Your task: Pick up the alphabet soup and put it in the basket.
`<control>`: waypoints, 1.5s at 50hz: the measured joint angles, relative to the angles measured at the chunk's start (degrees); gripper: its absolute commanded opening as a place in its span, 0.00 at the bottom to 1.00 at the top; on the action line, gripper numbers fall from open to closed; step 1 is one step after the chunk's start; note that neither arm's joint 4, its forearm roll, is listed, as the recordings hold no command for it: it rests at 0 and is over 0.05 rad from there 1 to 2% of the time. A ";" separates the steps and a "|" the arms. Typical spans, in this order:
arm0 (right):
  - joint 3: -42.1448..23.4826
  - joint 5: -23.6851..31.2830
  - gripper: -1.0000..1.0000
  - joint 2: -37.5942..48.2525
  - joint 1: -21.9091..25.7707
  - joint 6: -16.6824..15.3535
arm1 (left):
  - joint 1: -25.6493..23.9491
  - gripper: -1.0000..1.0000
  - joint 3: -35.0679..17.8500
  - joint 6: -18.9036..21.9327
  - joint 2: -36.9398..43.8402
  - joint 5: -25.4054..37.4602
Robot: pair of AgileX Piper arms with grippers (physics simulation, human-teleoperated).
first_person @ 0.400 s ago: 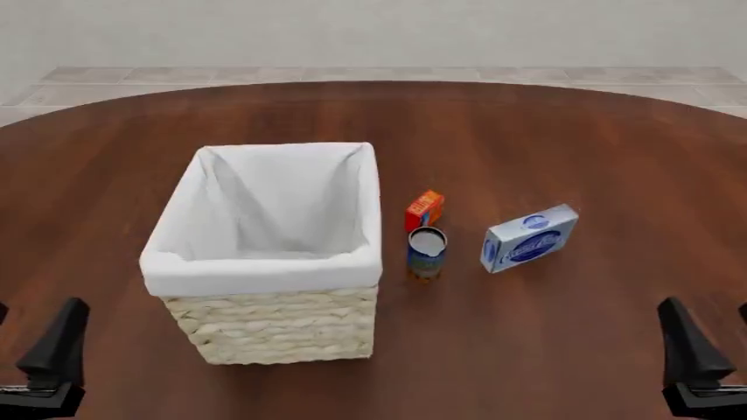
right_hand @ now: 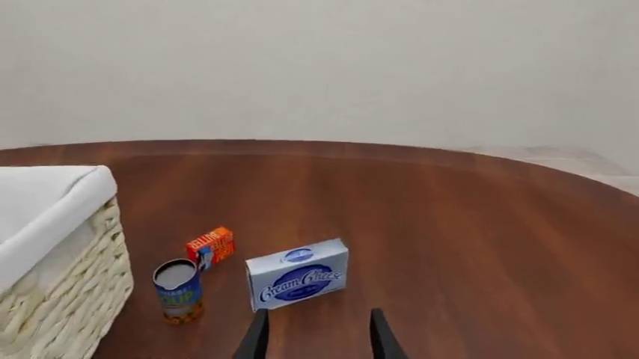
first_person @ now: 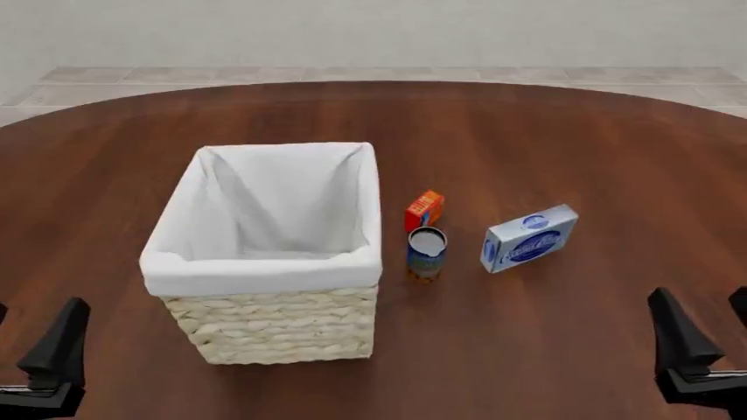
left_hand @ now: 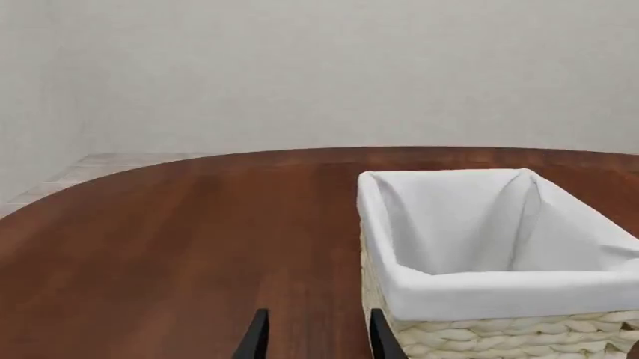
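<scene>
The alphabet soup is a small can with a silver top and a blue label. It stands upright on the table just right of the basket, apart from it. The can also shows in the right wrist view. The basket is a large pale wicker one with a white liner, and nothing shows inside it. It also shows in the left wrist view and in the right wrist view. My left gripper is open and empty at the near left. My right gripper is open and empty at the near right.
A small orange-red box stands just behind the can. A blue-and-white carton stands to the can's right. Both also show in the right wrist view, the box and the carton. The round wooden table spreads beyond them.
</scene>
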 measured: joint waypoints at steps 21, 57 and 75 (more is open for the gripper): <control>-7.20 -17.30 1.00 26.39 10.75 -0.65 | 0.00 1.00 0.00 0.00 0.00 0.00; -27.89 -24.38 1.00 67.92 27.76 2.57 | 0.00 1.00 0.00 0.00 0.00 0.00; -30.62 -23.23 1.00 76.07 27.87 2.18 | 0.00 1.00 0.00 0.00 0.00 0.00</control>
